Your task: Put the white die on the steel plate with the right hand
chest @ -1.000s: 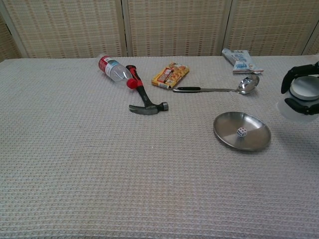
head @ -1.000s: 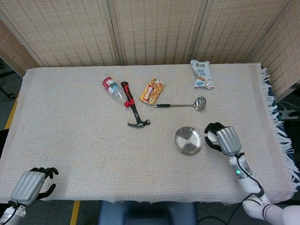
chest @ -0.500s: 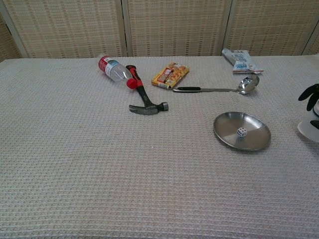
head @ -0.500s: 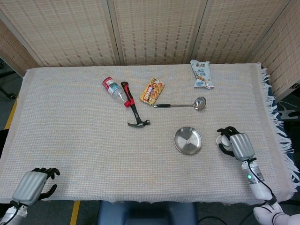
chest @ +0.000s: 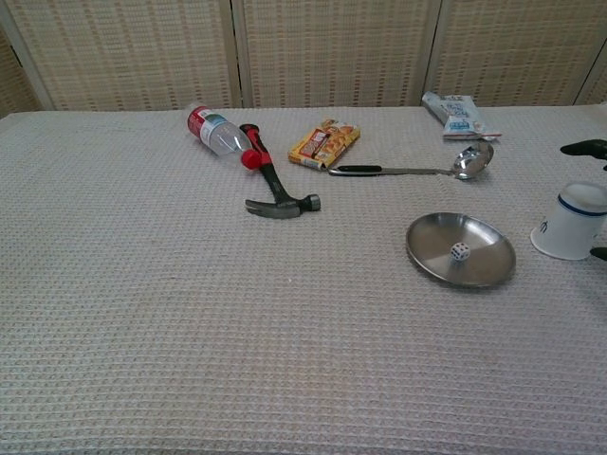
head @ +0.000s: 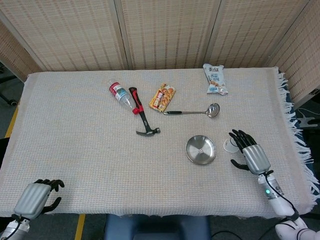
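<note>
Resting on steel plate [chest: 479, 268], white die [chest: 460, 251], well apart from right hand [head: 251, 153] fingers [head: 242, 137]

Woven screen panels [head: 165, 32] behind clothed table [head: 75, 150]

The head view looks steeply down from above the near edge of the table [head: 75, 165], facing the woven screens behind it, and takes in the whole cloth-covered top plus both hands at the bottom corners. The chest view sits lower and closer, looking across the top at a shallow angle toward the same screens. Both share the hammer [head: 144, 119] [chest: 275, 186], ladle [head: 195, 111] [chest: 417, 168] and steel plate [head: 201, 149] [chest: 461, 248].
</note>
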### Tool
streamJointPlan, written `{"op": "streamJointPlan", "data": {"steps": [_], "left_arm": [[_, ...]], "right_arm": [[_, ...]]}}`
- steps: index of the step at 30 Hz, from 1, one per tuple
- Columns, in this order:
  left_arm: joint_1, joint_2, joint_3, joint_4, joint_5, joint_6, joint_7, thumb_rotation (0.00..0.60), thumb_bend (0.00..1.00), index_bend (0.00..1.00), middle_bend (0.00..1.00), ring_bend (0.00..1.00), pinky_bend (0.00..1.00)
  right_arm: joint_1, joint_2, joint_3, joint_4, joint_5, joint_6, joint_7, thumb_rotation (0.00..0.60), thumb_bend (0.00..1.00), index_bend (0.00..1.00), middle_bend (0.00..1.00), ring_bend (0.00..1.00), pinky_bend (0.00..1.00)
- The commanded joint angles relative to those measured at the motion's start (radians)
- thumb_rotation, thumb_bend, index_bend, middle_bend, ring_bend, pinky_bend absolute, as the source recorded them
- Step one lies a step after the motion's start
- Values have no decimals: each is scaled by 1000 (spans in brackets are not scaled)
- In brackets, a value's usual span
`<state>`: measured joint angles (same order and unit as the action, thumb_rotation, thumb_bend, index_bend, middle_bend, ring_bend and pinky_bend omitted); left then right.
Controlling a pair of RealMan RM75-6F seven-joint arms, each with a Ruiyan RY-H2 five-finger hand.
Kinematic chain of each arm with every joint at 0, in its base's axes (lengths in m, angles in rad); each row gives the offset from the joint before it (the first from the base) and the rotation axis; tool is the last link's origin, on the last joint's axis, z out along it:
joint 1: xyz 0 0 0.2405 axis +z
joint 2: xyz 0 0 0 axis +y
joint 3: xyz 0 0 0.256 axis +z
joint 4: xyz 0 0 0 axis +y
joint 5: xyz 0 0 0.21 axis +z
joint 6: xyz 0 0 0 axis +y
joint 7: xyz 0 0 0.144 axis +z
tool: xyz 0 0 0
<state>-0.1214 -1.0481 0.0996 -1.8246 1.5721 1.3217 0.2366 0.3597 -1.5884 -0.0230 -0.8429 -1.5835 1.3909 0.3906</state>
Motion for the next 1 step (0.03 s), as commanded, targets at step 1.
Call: {"op": "streamJointPlan", "data": {"steps": [1], "left_arm": [[0,1,0,-1,-1,0,0,600,336,405,477,437,441]], "right_arm": [[-51,197,-13,-337,16,26,-282,600,113,0,10,0,119]]}}
